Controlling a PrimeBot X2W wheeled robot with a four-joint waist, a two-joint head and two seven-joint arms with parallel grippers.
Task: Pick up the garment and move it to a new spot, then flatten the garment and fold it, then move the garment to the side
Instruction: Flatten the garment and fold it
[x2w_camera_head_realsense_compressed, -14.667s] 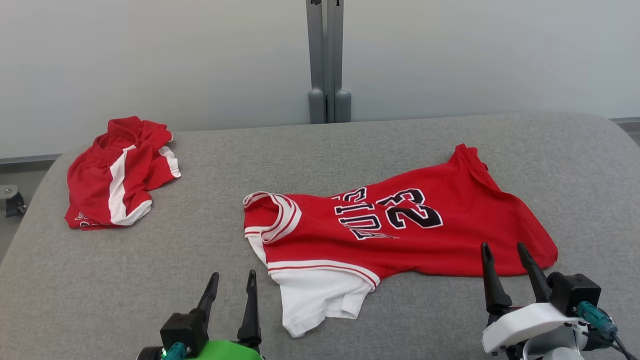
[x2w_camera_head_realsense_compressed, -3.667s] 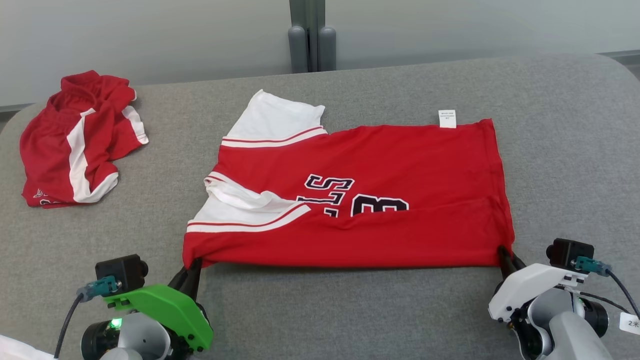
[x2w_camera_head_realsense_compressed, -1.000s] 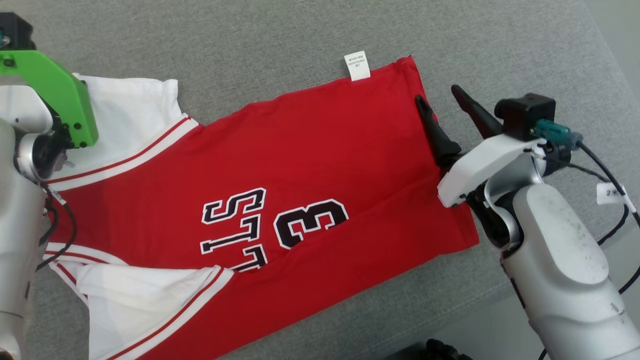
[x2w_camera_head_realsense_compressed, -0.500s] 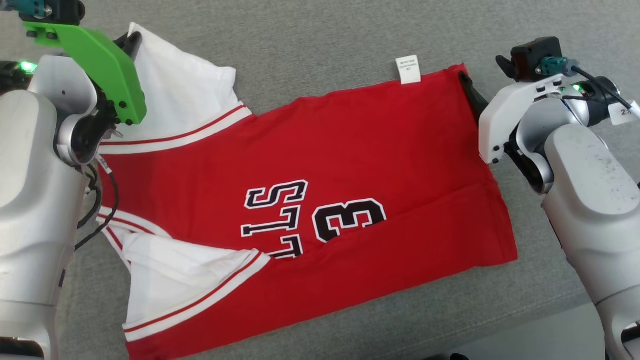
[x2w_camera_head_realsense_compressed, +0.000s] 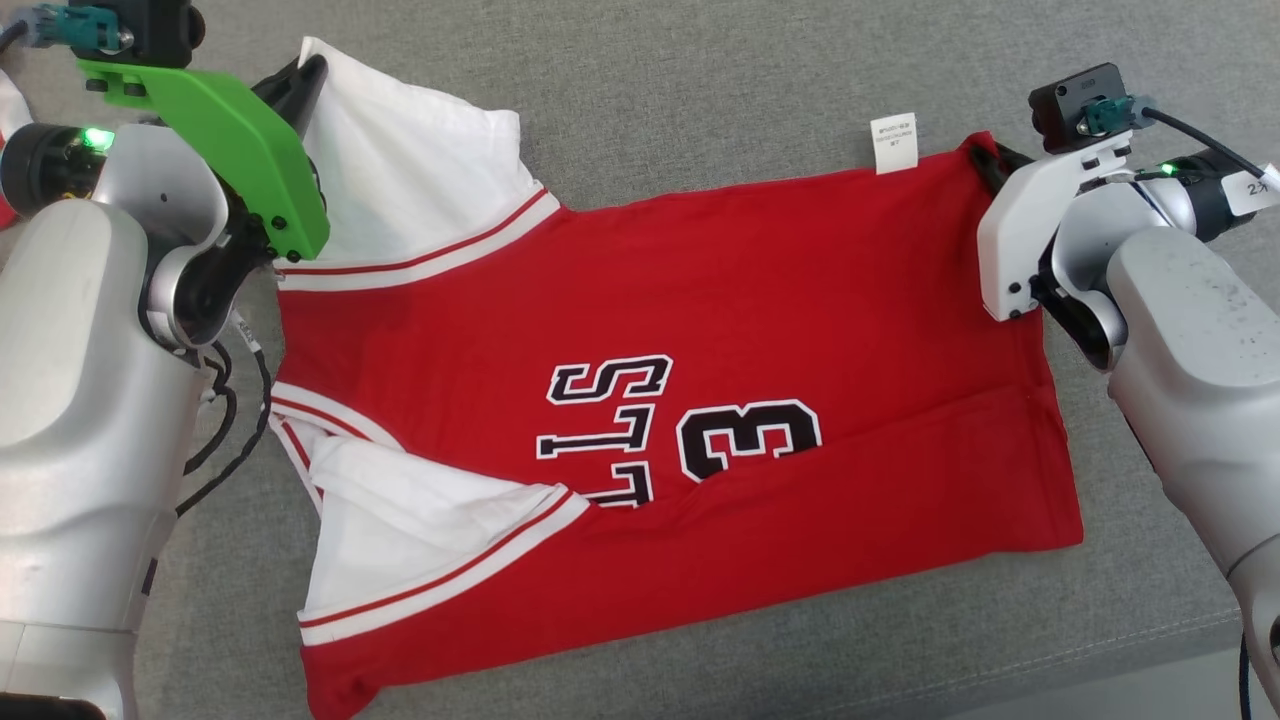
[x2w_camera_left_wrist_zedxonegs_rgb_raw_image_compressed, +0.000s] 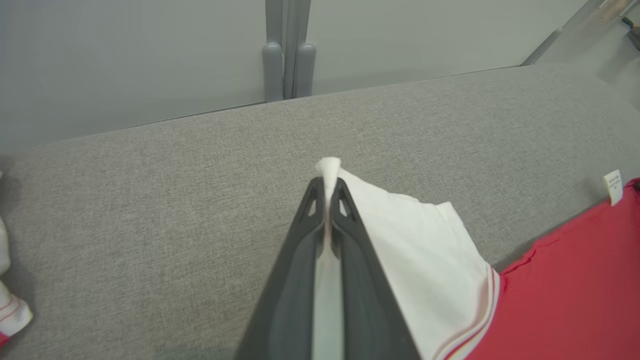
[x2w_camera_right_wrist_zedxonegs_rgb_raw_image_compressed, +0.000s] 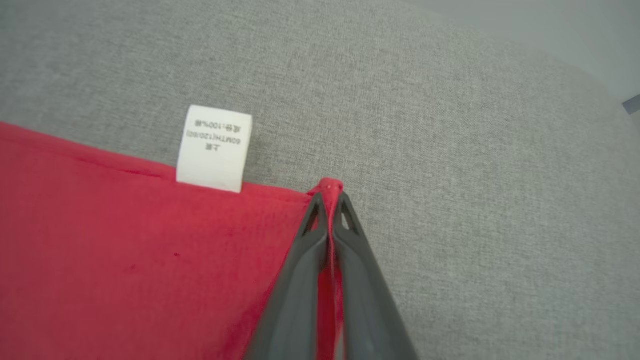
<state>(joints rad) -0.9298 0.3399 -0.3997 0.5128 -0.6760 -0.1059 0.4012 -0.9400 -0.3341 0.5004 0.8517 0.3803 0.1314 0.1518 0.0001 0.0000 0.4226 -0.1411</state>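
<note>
A grey padded surface (x2w_camera_head_realsense_compressed: 700, 60) is seen from above, and a red jersey (x2w_camera_head_realsense_compressed: 700, 300) is spread across the middle of it, collar end to the left and hem to the right. The jersey's near edge is folded up over itself, so the black lettering (x2w_camera_head_realsense_compressed: 680, 430) is partly hidden. A white sleeve (x2w_camera_head_realsense_compressed: 400, 190) lies at the far left corner, and a second white sleeve (x2w_camera_head_realsense_compressed: 420, 530) is folded in at the near left. A pale arm (x2w_camera_head_realsense_compressed: 80, 400) is reached in along the left side and another arm (x2w_camera_head_realsense_compressed: 1190, 350) along the right. The left gripper (x2w_camera_left_wrist_zedxonegs_rgb_raw_image_compressed: 327, 182) is clamped on the tip of the far white sleeve, with cloth pinched between its dark fingers. The right gripper (x2w_camera_right_wrist_zedxonegs_rgb_raw_image_compressed: 330, 197) is clamped on the jersey's far right corner. A small white label (x2w_camera_right_wrist_zedxonegs_rgb_raw_image_compressed: 214, 148) sticks out from the far edge, just beside that corner.
</note>
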